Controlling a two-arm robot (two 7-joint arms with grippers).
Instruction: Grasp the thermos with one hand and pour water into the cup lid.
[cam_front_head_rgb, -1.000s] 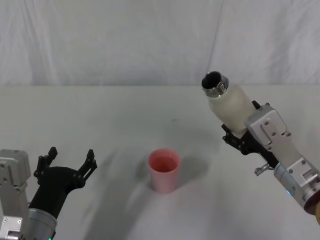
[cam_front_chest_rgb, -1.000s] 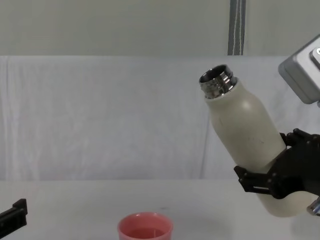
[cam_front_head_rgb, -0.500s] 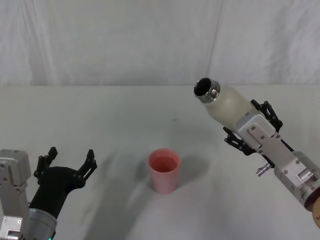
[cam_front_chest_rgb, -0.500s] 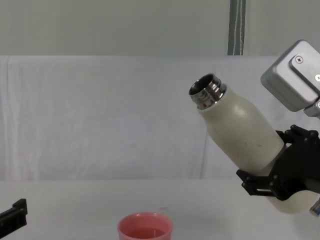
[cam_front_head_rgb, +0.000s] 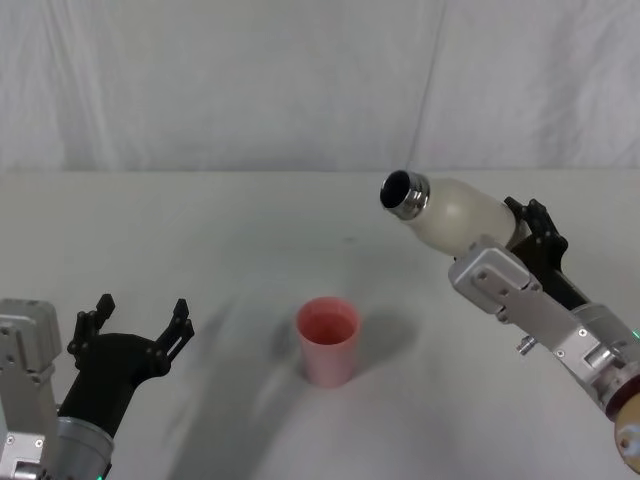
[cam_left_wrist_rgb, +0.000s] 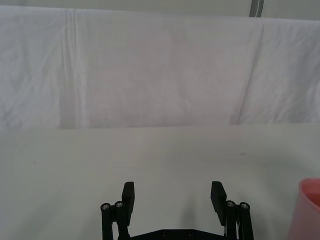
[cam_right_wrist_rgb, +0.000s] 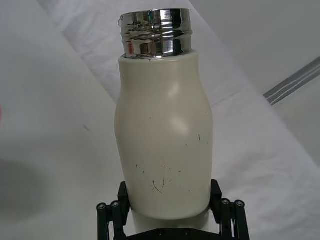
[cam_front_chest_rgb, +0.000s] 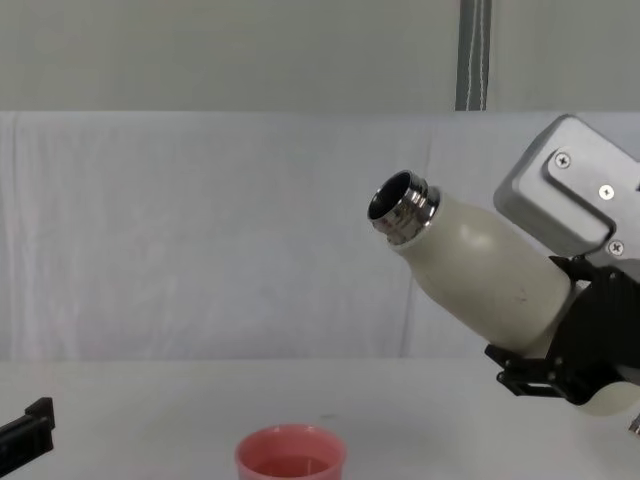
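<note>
The right hand (cam_front_head_rgb: 520, 235) is clamping the thermos (cam_front_head_rgb: 452, 211) around its lower body, fingers (cam_right_wrist_rgb: 112, 212) pressing either side of the cream wall, and is holding it in the air, tilted steeply with the open steel neck (cam_front_chest_rgb: 402, 207) pointing toward the robot's left and slightly upward. The cup lid (cam_front_head_rgb: 328, 340) is standing upright on the worktop (cam_front_head_rgb: 200, 260), well below the neck and off to its left (not under it, judging by the chest view). That gap is the main risk: if the tilt is deepening before the mouth is sitting above the pink rim, water is likely to arc out and land on the worktop short of the cup lid. The pour height looks generous too, so even a well-aimed stream could splash out of so small a vessel. The grip is sitting low on a smooth matte body, and a slip or twist as the weight shifts forward could swing the neck off line. The left hand (cam_front_head_rgb: 135, 335) is resting low near the worktop's near left, fingers spread apart, holding nothing.
</note>
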